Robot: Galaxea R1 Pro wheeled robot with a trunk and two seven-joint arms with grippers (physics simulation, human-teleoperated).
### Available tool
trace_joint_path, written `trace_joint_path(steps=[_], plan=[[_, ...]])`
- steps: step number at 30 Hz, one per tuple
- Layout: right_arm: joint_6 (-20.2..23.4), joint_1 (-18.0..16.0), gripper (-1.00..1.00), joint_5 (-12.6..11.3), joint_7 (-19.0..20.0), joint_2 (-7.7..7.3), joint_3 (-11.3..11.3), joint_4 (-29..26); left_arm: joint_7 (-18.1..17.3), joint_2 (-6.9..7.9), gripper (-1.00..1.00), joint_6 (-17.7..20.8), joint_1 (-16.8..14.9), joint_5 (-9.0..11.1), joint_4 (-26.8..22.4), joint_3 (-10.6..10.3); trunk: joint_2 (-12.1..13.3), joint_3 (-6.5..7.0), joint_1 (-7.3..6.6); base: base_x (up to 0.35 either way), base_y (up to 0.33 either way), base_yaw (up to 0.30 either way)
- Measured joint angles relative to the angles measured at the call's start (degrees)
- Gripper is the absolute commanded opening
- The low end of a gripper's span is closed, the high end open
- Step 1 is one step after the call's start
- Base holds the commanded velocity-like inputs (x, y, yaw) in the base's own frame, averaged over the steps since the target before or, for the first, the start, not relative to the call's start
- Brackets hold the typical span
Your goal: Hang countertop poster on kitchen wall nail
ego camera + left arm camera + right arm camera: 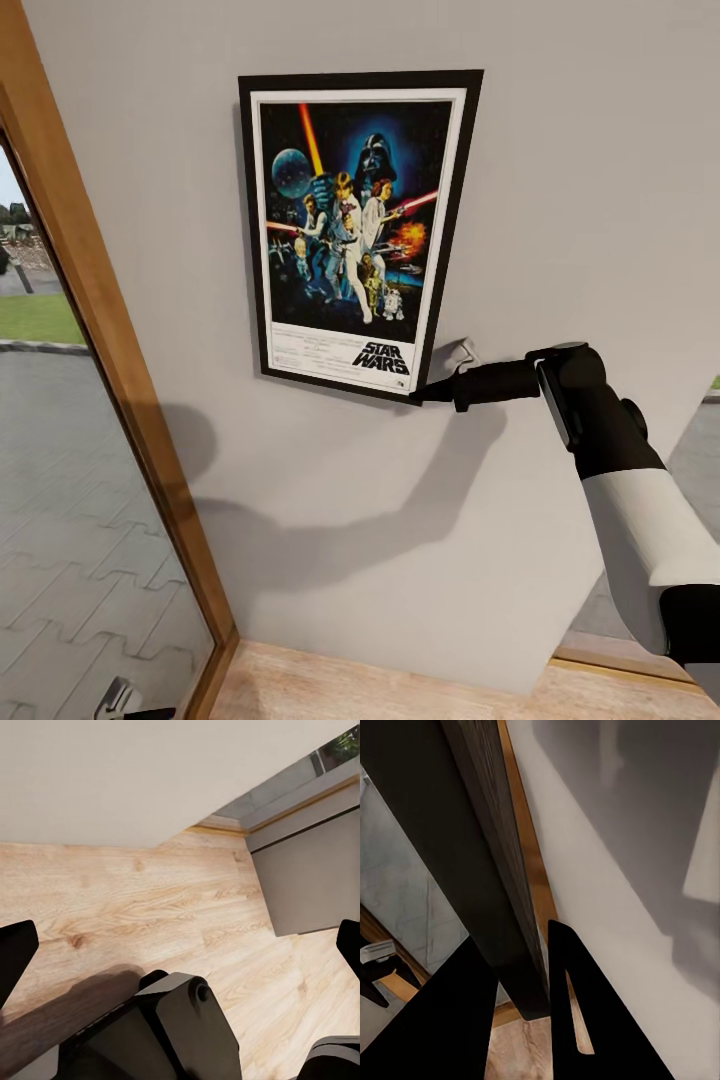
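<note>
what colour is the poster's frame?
Black, thin, around a white border; clearest in the head view: poster, right hand at its lower corner.

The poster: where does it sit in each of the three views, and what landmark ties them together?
Head view: the poster sits upper centre against the grey wall, with the right gripper pinching its lower right corner.
Left wrist view: not in this picture.
Right wrist view: its dark frame edge runs between the two fingers.
Shared landmark: the light wooden floor.
</note>
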Motion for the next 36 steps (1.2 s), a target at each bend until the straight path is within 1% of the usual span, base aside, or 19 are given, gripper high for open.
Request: trace_joint_path(steps=[36], plan=[[0.1, 0.0, -1.0, 0.0, 0.0, 0.0, 0.0, -0.2, -0.1, 0.0, 1.0, 0.0, 0.0, 0.0, 0.0, 0.0, 0.0, 0.0, 0.0, 0.0, 0.0, 0.0]])
